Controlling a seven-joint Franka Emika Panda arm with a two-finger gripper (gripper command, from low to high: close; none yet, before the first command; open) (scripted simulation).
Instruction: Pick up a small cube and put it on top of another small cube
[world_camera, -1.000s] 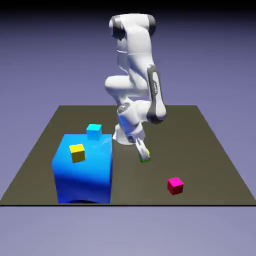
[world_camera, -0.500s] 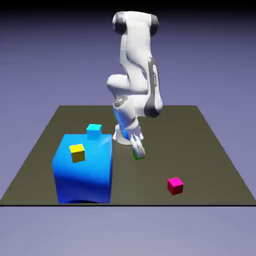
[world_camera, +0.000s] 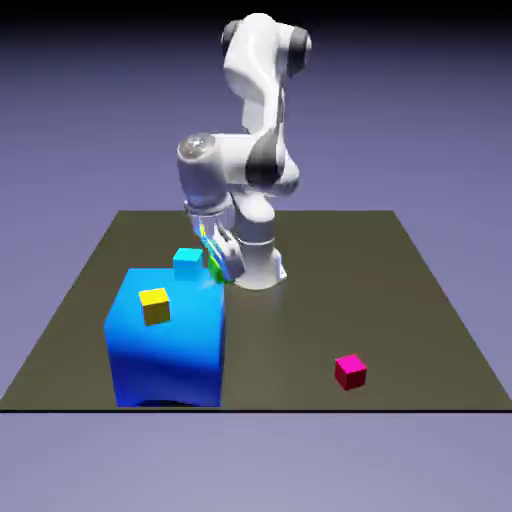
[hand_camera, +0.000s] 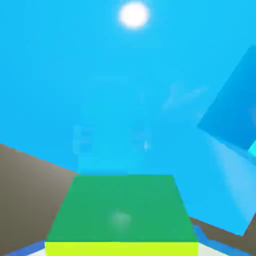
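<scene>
My gripper holds the lime-green cube beside the cyan cube (on the big blue block); placing is left.

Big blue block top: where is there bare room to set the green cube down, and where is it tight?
The big blue block has bare top between the yellow cube near its front-left and the cyan cube at its back edge, and toward its front-right corner. It is crowded at the back, where the gripper holds the lime-green cube beside the cyan cube.
</scene>
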